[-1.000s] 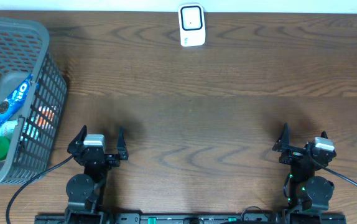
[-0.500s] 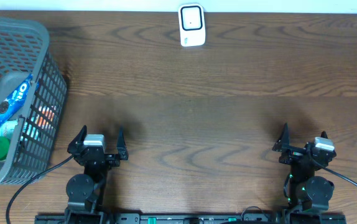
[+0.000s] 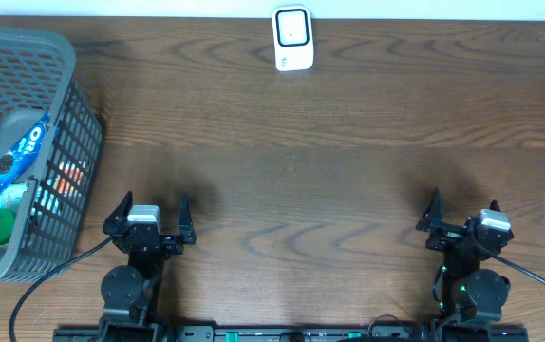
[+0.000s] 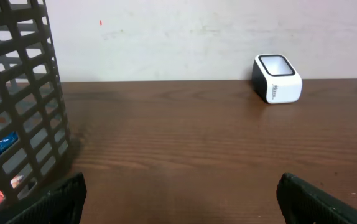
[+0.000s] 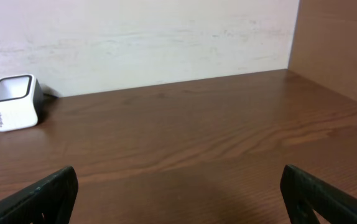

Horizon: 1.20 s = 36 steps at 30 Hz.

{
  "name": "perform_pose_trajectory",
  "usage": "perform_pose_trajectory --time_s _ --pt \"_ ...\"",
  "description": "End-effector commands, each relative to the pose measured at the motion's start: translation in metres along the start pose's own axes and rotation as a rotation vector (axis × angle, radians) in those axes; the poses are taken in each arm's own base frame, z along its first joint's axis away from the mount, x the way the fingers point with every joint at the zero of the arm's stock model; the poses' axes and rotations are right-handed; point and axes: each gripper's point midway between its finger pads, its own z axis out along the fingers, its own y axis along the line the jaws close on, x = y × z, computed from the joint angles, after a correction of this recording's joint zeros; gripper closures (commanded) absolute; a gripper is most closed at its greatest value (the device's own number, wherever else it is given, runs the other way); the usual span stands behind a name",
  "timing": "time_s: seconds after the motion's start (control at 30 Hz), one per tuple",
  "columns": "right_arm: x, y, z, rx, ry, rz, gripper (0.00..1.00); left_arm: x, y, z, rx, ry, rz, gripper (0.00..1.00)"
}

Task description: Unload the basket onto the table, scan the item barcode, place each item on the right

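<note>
Overhead: one white scanner (image 3: 292, 39), one grey basket (image 3: 75, 133) holding several items (image 3: 14, 157) half hidden by mesh, the left gripper (image 3: 154, 204) and right gripper (image 3: 463, 201) both spread wide, empty

No change shows from a second ago to now — the left gripper (image 3: 152, 217) and right gripper (image 3: 462, 217) sit at the same spots, jaws spread just as wide, and neither the barcode scanner (image 3: 291, 38) nor the basket (image 3: 64, 47) has shifted on the surface (image 3: 348, 171).
</note>
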Motion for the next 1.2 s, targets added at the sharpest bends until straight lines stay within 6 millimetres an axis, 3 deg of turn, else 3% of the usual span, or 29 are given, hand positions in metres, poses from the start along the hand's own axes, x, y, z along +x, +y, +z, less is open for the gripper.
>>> perform_pose_trajectory --time_s 0.0,0.57,0.67,0.73,0.97,1.17 --pt "0.0 -0.001 0.0 0.001 0.0 0.012 0.01 0.016 0.006 0.001 -0.036 0.05 -0.001 0.02" --pt "0.0 -0.001 0.0 0.001 0.0 0.012 0.01 0.015 0.007 0.001 -0.041 0.045 0.0 0.02" --pt "0.0 -0.001 0.0 0.001 0.0 0.012 0.01 0.012 0.015 0.0 -0.089 0.032 0.015 0.02" --pt "0.0 -0.001 0.0 0.001 0.0 0.012 0.01 0.007 0.01 0.001 -0.056 0.012 -0.004 0.02" --pt "0.0 -0.001 0.0 0.001 0.0 0.012 0.01 -0.041 -0.036 -0.011 0.216 -0.093 -0.086 0.02" --pt "0.0 -0.001 0.0 0.001 0.0 0.012 0.01 -0.1 -0.037 -0.023 0.225 -0.071 -0.215 0.02"
